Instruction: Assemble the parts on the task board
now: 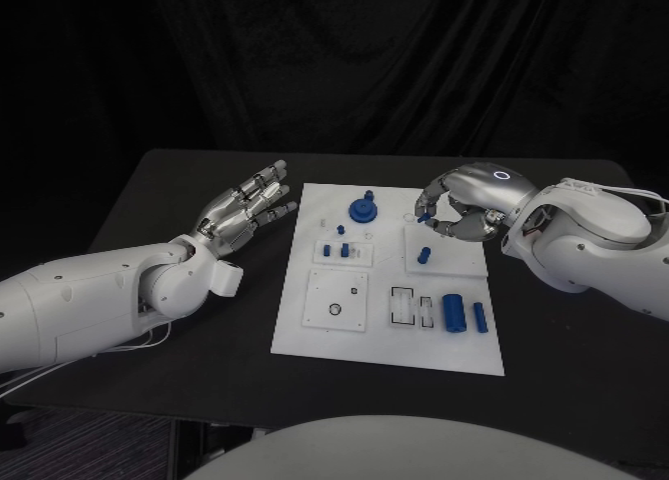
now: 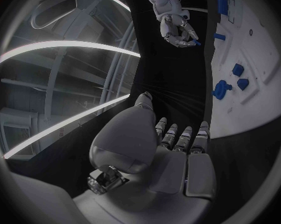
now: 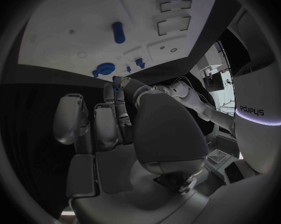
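The left hand (image 1: 248, 207) hovers over the dark worktop (image 1: 176, 200) at about nine o'clock of the task board (image 1: 313, 335), just beside its left edge, palm turned inward, fingers straight and apart, holding nothing. It looks parked there to leave the board free.

On the board, a round blue knobbed part (image 1: 364, 209) stands near twelve o'clock, small blue pegs (image 1: 336, 245) sit just below it, and a blue cylinder (image 1: 454, 311) lies with a slimmer blue pin (image 1: 480, 318) at about four o'clock, laid beside the open slots they probably belong to.

The right hand (image 1: 458, 207) hangs over the board's two o'clock corner with its fingers curled in. In the left wrist view a small blue part (image 2: 196, 43) shows at its fingertips, so it seems pinched there, likely carried toward a seat on the board.
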